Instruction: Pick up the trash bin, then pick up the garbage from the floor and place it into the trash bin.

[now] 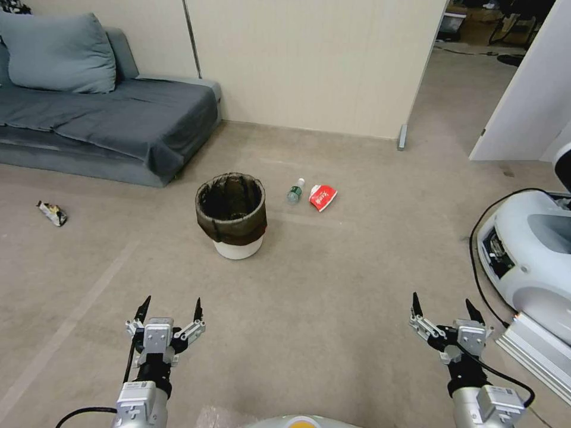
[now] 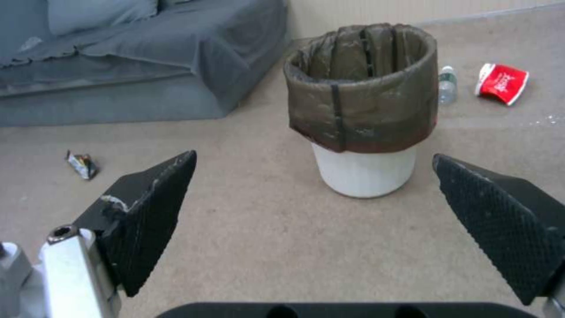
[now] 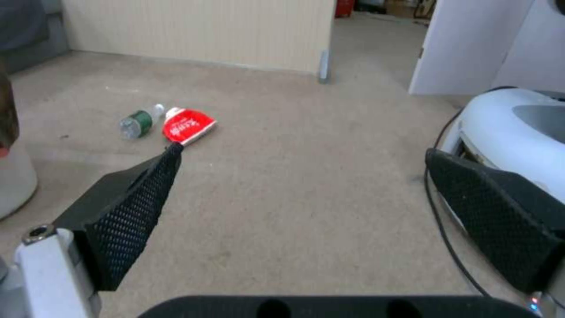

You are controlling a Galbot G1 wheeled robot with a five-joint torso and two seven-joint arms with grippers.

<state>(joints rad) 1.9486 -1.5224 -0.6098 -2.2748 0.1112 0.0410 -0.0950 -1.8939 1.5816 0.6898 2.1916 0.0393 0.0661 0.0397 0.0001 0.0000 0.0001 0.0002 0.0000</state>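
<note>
Beige floor (image 1: 333,309) fills most of the head view, grey sofa (image 1: 107,113) upper left, cream wall (image 1: 309,59) across the top, white machine base (image 1: 529,249) at right edge.

Trash bin (image 1: 231,215) stands upright centre frame, white body, dark liner over the upper part and rim, looks empty inside. Untouched.

Garbage on floor, 3 pieces visible:
- small clear bottle (image 1: 295,191) lying just right of the bin
- red-and-white packet (image 1: 322,197) just beside the bottle, further right
- dark-and-yellow wrapper (image 1: 52,213) far left of frame, well apart from the bin, near the sofa

Left gripper (image 1: 170,310) lower left of frame, fingers spread wide, empty, off the floor, well short of the bin. Left wrist view has the bin right of the middle, towards the right finger, still ahead of them.

Right gripper (image 1: 441,309) lower right, fingers also wide, empty. Its wrist view looks toward the bottle (image 3: 137,122) and packet (image 3: 187,126).

Step, my read: step 1, bin pickup, not started. Nothing held, nothing binned.

Next move probably needs: left arm forward and down to the bin. Bin looks too wide for the fingers to span, so likely pinch rim wall, 1 finger inside, 1 outside. Liner is loose there, slip risk. Keep the bin upright on lift.
</note>
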